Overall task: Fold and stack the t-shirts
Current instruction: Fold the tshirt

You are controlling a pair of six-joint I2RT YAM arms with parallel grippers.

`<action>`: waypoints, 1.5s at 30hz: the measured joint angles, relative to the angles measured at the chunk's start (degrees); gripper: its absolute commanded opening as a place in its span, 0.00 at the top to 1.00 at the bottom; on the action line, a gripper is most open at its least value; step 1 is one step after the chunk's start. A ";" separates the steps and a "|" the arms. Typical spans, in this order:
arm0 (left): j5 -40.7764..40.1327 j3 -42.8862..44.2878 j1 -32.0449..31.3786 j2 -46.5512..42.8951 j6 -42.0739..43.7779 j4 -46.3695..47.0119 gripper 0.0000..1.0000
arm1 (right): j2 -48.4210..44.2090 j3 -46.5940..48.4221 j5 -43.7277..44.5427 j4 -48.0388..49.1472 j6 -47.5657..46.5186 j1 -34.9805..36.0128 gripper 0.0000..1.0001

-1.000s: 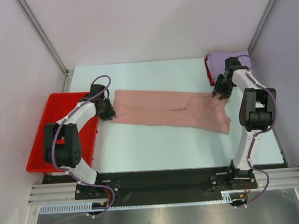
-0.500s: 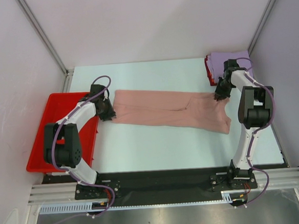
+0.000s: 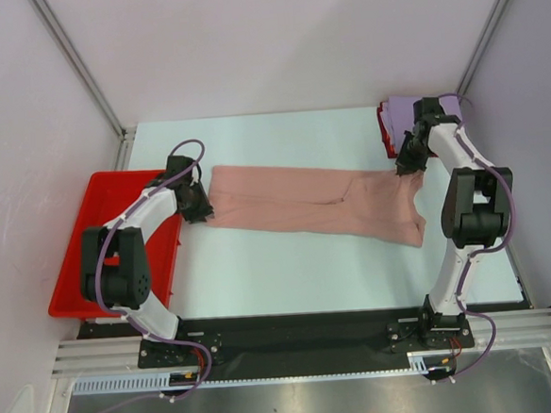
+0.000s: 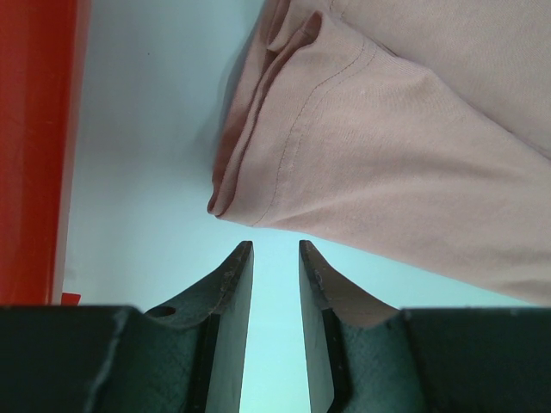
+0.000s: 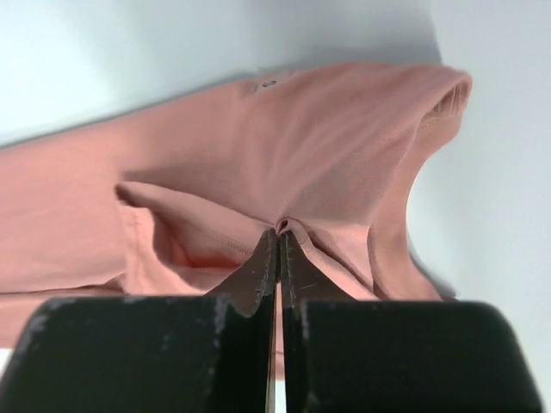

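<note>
A dusty-pink t-shirt (image 3: 303, 201) lies across the table as a long folded strip, plain side up. My left gripper (image 3: 200, 209) sits at its left end. In the left wrist view it (image 4: 275, 251) stands open, nothing between its fingers, and the shirt's folded corner (image 4: 225, 205) is just ahead of the tips. My right gripper (image 3: 406, 167) is at the shirt's far right edge. The right wrist view shows it (image 5: 280, 232) shut on a small pinch of the pink cloth (image 5: 284, 146). A folded lavender t-shirt (image 3: 411, 112) rests on a folded red one (image 3: 385, 135) at the back right.
A red plastic tray (image 3: 85, 248) stands at the table's left edge, beside the left arm, and its wall (image 4: 34, 146) shows in the left wrist view. Pale walls and metal posts close in the back and both sides.
My right gripper has shut on the pink t-shirt's edge, and its arm has shifted slightly toward the back. The left gripper and the shirt's left end have not moved.
</note>
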 measured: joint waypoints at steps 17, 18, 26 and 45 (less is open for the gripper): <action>0.00 0.00 0.00 0.13 0.00 -0.02 0.66 | 1.01 3.87 0.33 -1.81 0.39 -0.13 1.00; 0.00 0.00 0.00 0.13 0.00 -0.02 0.66 | 1.01 3.58 0.37 -1.70 0.39 -0.15 1.00; 0.00 0.00 0.00 0.35 0.00 -0.02 0.66 | 1.01 -0.07 0.46 -1.01 0.44 -0.96 0.63; 0.09 0.00 0.00 0.39 0.00 -0.02 0.66 | 1.40 -3.48 -1.46 1.73 0.28 -1.49 1.00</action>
